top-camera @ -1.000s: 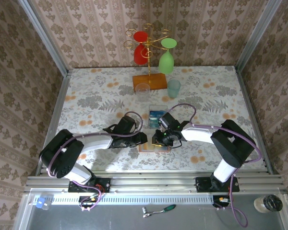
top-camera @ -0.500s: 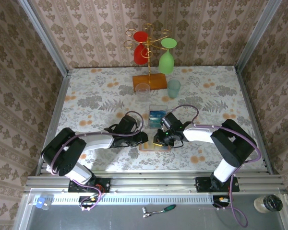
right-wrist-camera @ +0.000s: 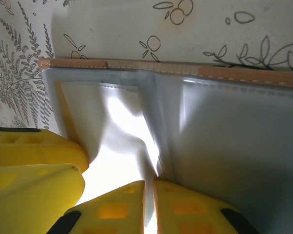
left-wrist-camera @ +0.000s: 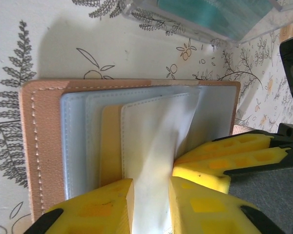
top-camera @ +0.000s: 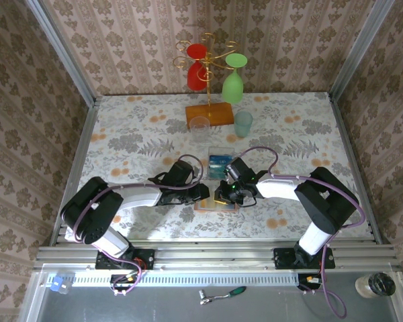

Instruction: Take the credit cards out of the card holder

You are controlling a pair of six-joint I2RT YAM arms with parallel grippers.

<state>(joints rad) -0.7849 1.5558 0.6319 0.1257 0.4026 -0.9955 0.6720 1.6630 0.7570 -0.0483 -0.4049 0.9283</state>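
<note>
Salmon-brown card holder (left-wrist-camera: 44, 146) — blue-grey pockets (left-wrist-camera: 78, 141), floral-patterned table (left-wrist-camera: 63, 44)

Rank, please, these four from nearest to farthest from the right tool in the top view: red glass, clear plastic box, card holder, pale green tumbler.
From the right tool:
1. card holder, right under it, towards the near edge.
2. clear plastic box, just beyond, mid-table.
3. pale green tumbler, farther back, slightly right.
4. red glass, hanging at the far edge.
</note>
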